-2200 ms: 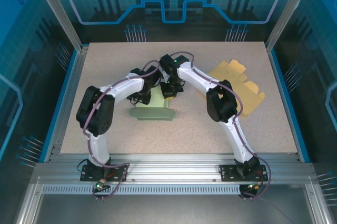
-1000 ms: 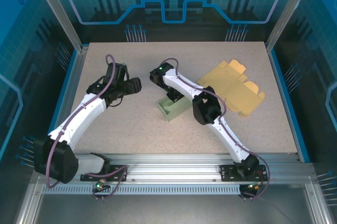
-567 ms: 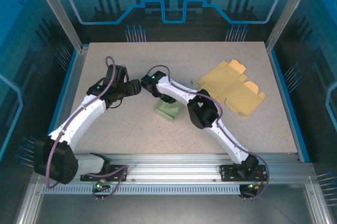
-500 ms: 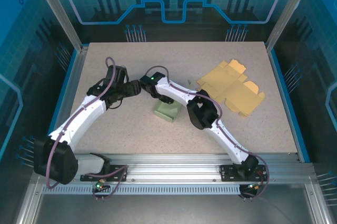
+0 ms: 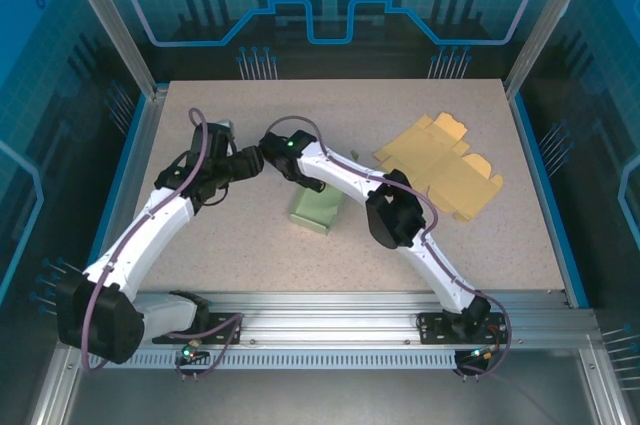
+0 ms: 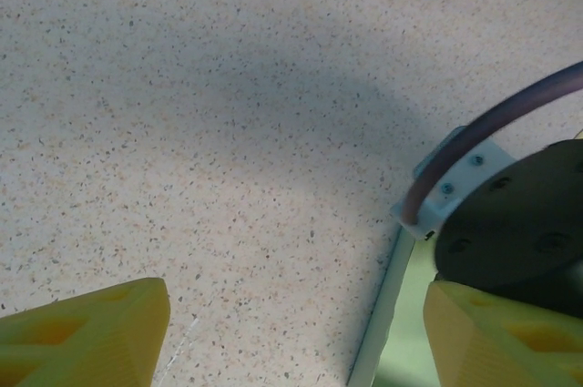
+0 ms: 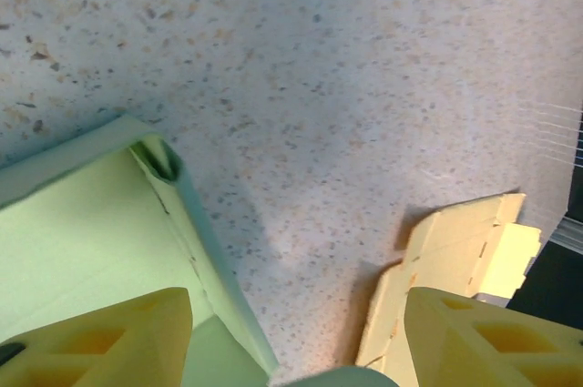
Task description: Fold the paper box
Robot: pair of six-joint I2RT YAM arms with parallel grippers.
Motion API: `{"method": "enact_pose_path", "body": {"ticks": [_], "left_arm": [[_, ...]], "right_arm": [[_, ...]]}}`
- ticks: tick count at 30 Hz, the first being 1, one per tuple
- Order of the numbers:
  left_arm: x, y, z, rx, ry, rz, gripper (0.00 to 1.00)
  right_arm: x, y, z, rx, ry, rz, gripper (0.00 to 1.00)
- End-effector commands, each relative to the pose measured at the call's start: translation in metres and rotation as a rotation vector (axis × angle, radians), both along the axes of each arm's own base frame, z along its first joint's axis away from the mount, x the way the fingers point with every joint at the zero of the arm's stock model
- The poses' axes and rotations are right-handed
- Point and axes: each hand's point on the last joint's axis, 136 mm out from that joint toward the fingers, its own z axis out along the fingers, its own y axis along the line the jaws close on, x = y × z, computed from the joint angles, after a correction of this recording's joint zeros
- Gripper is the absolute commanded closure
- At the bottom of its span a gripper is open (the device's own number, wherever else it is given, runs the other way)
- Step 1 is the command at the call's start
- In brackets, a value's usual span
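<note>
Currently: Green Box Lies at 5 O'Clock of Both Sets of Fingers

Position of the work. In the top view the green box (image 5: pixel 312 210) rests on the surface (image 5: pixel 480 245), near its middle. Its long axis runs roughly along the 1-to-7 o'clock line. A yellow blank (image 5: pixel 440 167), flat and unfolded, lies at about 2 o'clock of the green box, well apart from it.

State of the fingers. The right fingers (image 7: pixel 100 337) are spread, with bare surface, part of the green box and the yellow blank's edge showing between them. In the right wrist view the green box sits at 8 o'clock, one of its walls running down under the left-hand finger; whether that finger touches the wall cannot be told. The yellow blank's edge shows at 4 o'clock of that view. The left fingers (image 6: pixel 86 337) are likewise spread and empty. In the left wrist view the right arm's wrist (image 6: pixel 519 241) stands at 4 o'clock, with a pale green edge just below it.

Governing relation. Both arms meet at 11 o'clock of the green box, so the box lies toward 5 o'clock of each set of fingers. The right fingers are judged the nearer, almost above the box's far end; the left fingers stand just beside them, farther out. Any regrasp is therefore likely to approach along the box's long axis from its far end.
</note>
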Motion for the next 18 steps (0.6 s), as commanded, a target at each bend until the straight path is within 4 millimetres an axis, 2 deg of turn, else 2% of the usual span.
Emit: {"method": "enact_pose_path", "body": {"ticks": [1,4,7,10,13,16,17,18], "left_arm": [[-0.003,0.003,-0.024,-0.011,0.047,0.006,0.29],[-0.005,0.000,-0.043,-0.019,0.090,-0.011,0.36],[-0.010,-0.012,-0.073,-0.058,0.164,-0.055,0.42],[-0.016,-0.028,-0.107,-0.075,0.247,-0.101,0.47],[-0.023,-0.047,-0.134,-0.055,0.309,-0.150,0.49],[-0.030,-0.064,-0.159,-0.036,0.358,-0.193,0.53],[-0.032,-0.069,-0.166,-0.031,0.375,-0.206,0.53],[-0.035,-0.075,-0.172,-0.028,0.390,-0.219,0.54]], "right_arm": [[-0.018,0.027,0.101,0.174,-0.171,0.052,0.37],[-0.027,0.015,0.151,0.313,-0.257,-0.012,0.38],[-0.043,-0.004,0.196,0.472,-0.337,-0.079,0.38],[-0.059,-0.034,0.222,0.591,-0.395,-0.166,0.35],[-0.072,-0.075,0.228,0.688,-0.444,-0.284,0.33],[-0.086,-0.110,0.219,0.797,-0.454,-0.396,0.30],[-0.090,-0.118,0.210,0.814,-0.448,-0.422,0.28],[-0.096,-0.128,0.208,0.852,-0.452,-0.445,0.24]]}}
